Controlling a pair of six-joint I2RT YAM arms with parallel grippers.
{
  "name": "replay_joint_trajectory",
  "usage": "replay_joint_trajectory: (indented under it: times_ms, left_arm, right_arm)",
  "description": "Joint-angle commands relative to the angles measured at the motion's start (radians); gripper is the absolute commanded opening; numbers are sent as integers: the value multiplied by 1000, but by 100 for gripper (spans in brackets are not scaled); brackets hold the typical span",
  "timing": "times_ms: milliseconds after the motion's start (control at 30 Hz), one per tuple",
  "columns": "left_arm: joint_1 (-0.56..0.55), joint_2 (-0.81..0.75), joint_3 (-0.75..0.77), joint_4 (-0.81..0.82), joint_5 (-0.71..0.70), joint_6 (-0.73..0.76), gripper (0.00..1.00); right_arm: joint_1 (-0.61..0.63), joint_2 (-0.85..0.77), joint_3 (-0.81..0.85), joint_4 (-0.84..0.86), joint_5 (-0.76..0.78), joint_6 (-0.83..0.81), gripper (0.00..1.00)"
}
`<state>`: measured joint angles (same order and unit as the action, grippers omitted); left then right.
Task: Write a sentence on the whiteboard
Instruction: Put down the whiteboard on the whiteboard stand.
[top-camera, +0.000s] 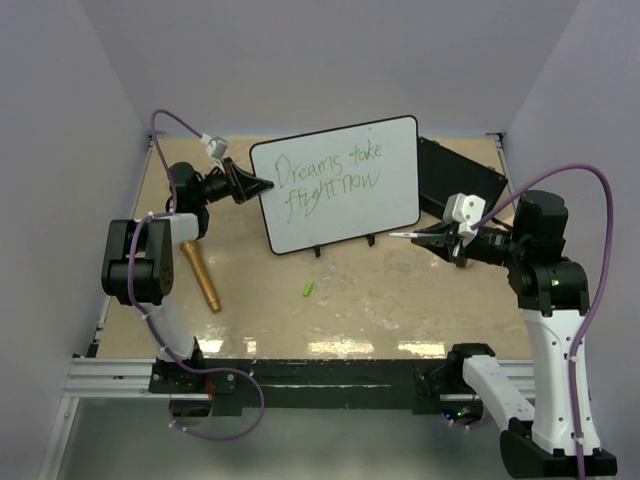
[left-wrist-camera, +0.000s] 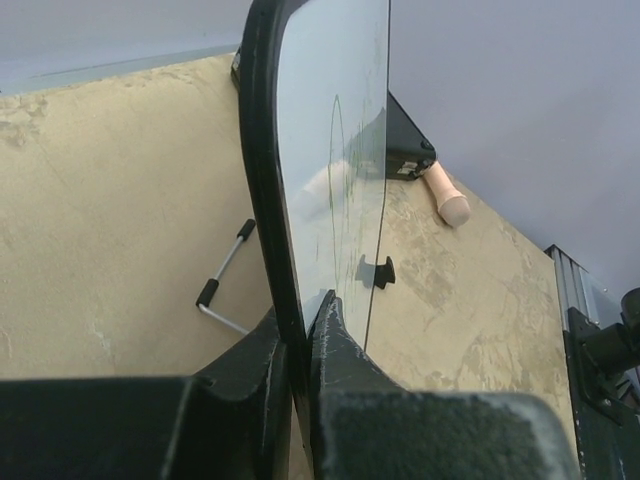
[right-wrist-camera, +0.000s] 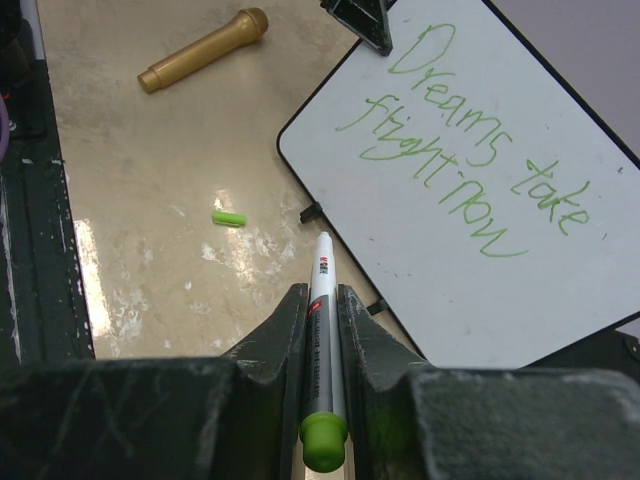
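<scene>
Upper left of the top view, the left gripper (top-camera: 262, 186) is clamped on the left edge of the whiteboard (top-camera: 345, 215), standing top centre. Over at right, the right gripper (top-camera: 435, 238) pinches the marker (top-camera: 408, 236), tip aimed left, just off the board's lower right corner.

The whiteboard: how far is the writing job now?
Done: the whiteboard carries the green sentence "Dreams take flight now". In hand: the left hand clamps its edge; the right hand grips the marker, tip off the board. Left: probably only capping; a green cap lies on the table.
</scene>
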<state>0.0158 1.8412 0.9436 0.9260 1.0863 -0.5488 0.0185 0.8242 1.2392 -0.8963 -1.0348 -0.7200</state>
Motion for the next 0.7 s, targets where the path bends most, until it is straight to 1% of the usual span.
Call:
replay_joint_trajectory:
  times_ms: [0,67,100,267,333,467,533,667]
  left_arm:
    - [30,21,-35,43,-115,379,17]
    - [32,20,-29,43,-118,371,21]
    - [32,16,-28,42,-117,365,26]
    - [35,20,-23,42,-118,349,34]
    - [35,20,-26,40,-117,346,39]
    - [35,13,-29,47,-126,342,44]
    - [36,7,-31,48,-134,339,53]
    - [38,-10,-40,47,-163,337,62]
  right_arm:
    - [1,-5,-1,34,1,14,0]
    - [0,-4,-1,33,-1,14,0]
    - [0,-5,-1,33,-1,14,0]
    - [0,-7,-1,33,-1,16,0]
    - [1,-8,-1,34,1,17,0]
    - [0,-10,-1,34,1,19,0]
    - [0,-8,-1,34,-1,19,0]
    - [0,-8,0,34,1,19,0]
